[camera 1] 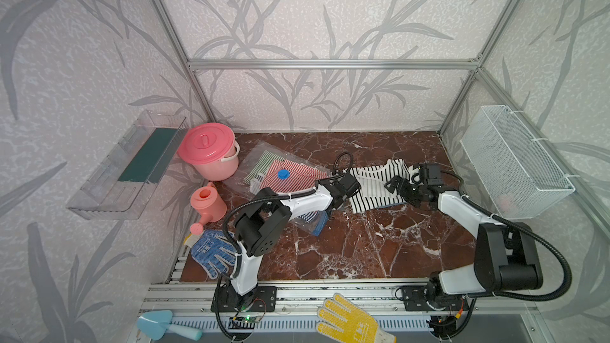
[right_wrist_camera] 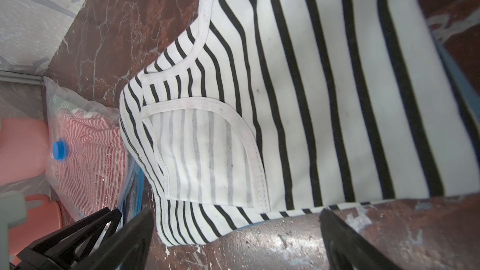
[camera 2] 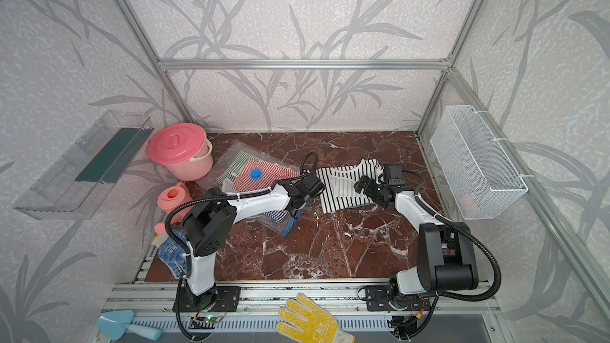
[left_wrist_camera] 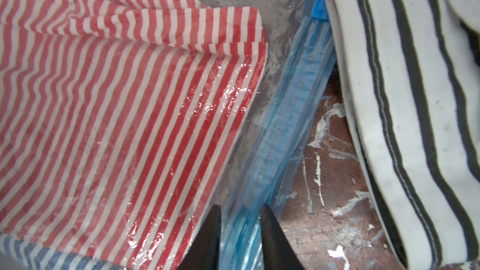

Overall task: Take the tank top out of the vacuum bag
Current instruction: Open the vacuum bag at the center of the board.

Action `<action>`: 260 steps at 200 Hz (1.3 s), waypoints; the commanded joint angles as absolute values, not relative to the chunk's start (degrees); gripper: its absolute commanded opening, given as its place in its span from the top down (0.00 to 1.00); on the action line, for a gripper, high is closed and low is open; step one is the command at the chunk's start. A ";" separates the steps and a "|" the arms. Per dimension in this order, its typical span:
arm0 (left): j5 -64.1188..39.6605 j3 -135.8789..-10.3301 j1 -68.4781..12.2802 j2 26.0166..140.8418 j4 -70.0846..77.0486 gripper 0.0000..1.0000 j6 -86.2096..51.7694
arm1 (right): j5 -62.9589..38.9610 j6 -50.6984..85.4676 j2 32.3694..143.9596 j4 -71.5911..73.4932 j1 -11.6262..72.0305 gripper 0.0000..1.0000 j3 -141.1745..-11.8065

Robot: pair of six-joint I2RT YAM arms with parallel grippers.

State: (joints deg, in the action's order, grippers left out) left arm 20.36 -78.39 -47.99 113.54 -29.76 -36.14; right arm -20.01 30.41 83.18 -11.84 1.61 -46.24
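Note:
The clear vacuum bag (camera 1: 260,156) lies at the table's back left, its round blue valve cap (camera 1: 283,173) on top. Red, green and blue striped clothes are inside it. The black-and-white striped tank top (camera 1: 373,186) lies flat on the marble outside the bag, just to its right. My left gripper (left_wrist_camera: 241,211) sits at the bag's near edge, fingers partly open with the blue zip strip (left_wrist_camera: 293,105) between them. My right gripper (right_wrist_camera: 236,219) stands wide open low over the tank top's (right_wrist_camera: 311,87) near edge, with nothing held.
A pink lidded bucket (camera 1: 209,150) and a pink watering can (camera 1: 208,204) stand left of the bag. A blue glove (camera 1: 211,252) lies by the left arm's base. A white mesh basket (camera 1: 515,166) hangs on the right wall. A yellow glove (camera 1: 350,320) and a trowel (camera 1: 158,323) lie in front.

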 commanded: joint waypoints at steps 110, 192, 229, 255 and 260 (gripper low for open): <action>18.66 -80.54 -45.81 116.49 -30.76 0.62 -33.51 | -20.12 30.15 81.12 -12.66 1.48 0.01 -47.20; 21.50 -83.56 -45.63 116.81 -32.24 1.00 -31.79 | -21.49 30.50 79.91 -12.74 1.48 0.01 -47.20; 20.46 -81.95 -43.76 112.93 -29.19 1.00 -30.96 | -23.80 31.59 78.84 -11.68 1.52 0.01 -46.46; 18.94 -81.39 -41.96 111.28 -27.98 1.00 -30.64 | -25.64 33.13 77.92 -10.30 2.08 0.01 -45.61; 18.64 -81.39 -41.64 111.12 -27.95 1.00 -30.54 | -25.79 33.42 77.68 -10.12 2.39 0.01 -45.35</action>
State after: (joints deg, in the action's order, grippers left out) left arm 18.98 -82.00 -43.42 114.54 -30.02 -31.40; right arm -23.16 31.66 79.68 -11.60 1.67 -46.17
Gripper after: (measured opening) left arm 0.045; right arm 0.991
